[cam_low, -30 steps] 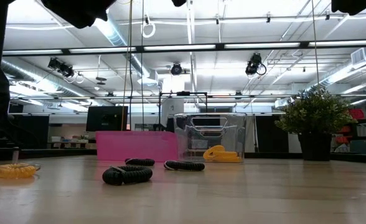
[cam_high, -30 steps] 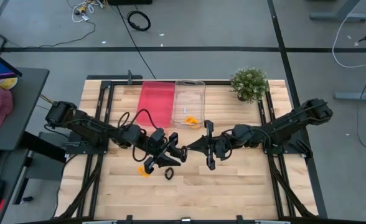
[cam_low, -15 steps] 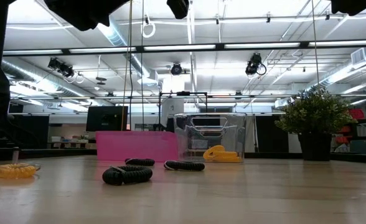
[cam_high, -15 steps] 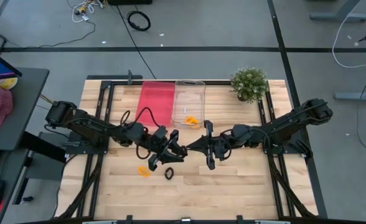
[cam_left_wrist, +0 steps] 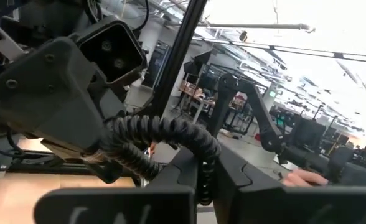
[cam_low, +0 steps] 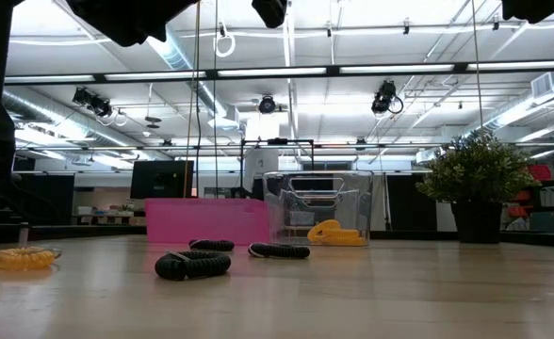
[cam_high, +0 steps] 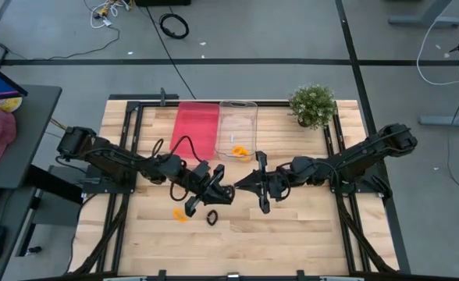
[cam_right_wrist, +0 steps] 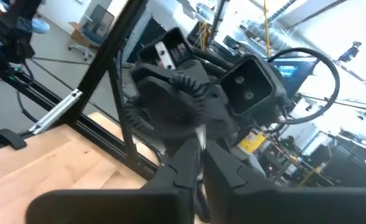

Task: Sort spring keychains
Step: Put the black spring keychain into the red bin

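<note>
Handover step: left gripper (cam_high: 223,192) and right gripper (cam_high: 240,187) both pinch black coiled spring keychain (cam_left_wrist: 164,134), near clear plastic bin (cam_high: 238,129); next, left releases.

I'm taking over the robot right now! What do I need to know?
Left gripper and right gripper: mid-table, jaws of both seemingly shut on one black coiled keychain between them.
Done: orange coiled keychains in the clear plastic bin.
To do: one orange keychain and three black ones on the wooden table; none seen in the pink bin.
</note>
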Action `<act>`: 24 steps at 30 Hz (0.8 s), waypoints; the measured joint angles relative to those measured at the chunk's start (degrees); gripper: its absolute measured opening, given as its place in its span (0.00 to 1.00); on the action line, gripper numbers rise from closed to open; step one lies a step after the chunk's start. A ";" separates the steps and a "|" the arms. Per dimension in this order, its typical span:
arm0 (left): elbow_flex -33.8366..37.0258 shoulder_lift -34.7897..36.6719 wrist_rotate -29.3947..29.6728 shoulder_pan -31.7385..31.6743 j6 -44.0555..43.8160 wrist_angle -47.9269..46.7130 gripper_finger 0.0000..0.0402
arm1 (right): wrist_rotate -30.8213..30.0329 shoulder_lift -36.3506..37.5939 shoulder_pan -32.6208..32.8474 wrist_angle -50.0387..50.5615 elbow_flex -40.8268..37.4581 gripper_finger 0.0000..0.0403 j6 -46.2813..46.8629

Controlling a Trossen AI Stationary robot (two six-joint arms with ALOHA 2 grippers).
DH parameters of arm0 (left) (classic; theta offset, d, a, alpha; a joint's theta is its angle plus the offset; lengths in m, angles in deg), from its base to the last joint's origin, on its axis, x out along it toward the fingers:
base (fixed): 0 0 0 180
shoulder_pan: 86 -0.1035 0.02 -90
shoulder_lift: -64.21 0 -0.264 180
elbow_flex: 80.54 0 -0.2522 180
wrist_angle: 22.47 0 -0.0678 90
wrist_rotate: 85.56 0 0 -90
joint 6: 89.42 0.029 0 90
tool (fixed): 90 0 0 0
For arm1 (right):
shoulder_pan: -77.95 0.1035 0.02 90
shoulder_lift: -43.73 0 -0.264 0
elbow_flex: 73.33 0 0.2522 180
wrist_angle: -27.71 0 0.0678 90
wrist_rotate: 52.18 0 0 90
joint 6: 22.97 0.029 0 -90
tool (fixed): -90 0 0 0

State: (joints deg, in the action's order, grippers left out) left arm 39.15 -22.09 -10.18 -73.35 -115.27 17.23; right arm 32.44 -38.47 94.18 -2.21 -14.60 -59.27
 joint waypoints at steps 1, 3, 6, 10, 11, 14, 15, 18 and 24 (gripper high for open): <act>0.00 0.03 -0.15 -0.27 0.01 -0.59 0.04 | -0.44 0.00 0.00 0.00 0.00 0.07 0.02; 0.00 0.04 -0.24 -1.21 0.20 -2.65 0.04 | -2.07 0.00 0.00 0.04 0.01 0.09 0.04; 0.00 0.20 -0.18 -3.16 0.23 -6.23 0.04 | -3.76 0.00 0.00 0.43 0.00 0.14 0.62; 0.02 0.22 -0.03 -5.95 1.61 -12.87 0.04 | -6.46 0.00 0.00 0.55 0.00 0.23 1.33; 0.02 0.22 0.02 -6.70 2.34 -14.48 0.04 | -7.61 0.00 0.02 0.57 0.00 0.25 1.33; 0.02 0.22 1.92 -8.76 3.97 -20.33 0.04 | -11.56 0.00 0.03 0.91 0.00 0.31 1.48; 0.02 0.22 3.17 -9.36 4.96 -22.30 0.04 | -13.05 0.00 0.02 1.17 0.00 0.33 1.69; 0.02 0.22 9.00 -11.01 7.65 -29.48 0.04 | -15.55 0.00 -0.01 1.76 0.00 0.38 2.70; 0.02 0.22 29.99 -13.76 11.17 -45.59 0.04 | -15.68 0.00 0.02 1.79 0.00 0.42 2.82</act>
State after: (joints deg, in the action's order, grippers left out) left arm 39.17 -21.87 19.81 -87.12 -104.10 -28.36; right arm 16.76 -38.47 94.20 -0.41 -14.60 -56.45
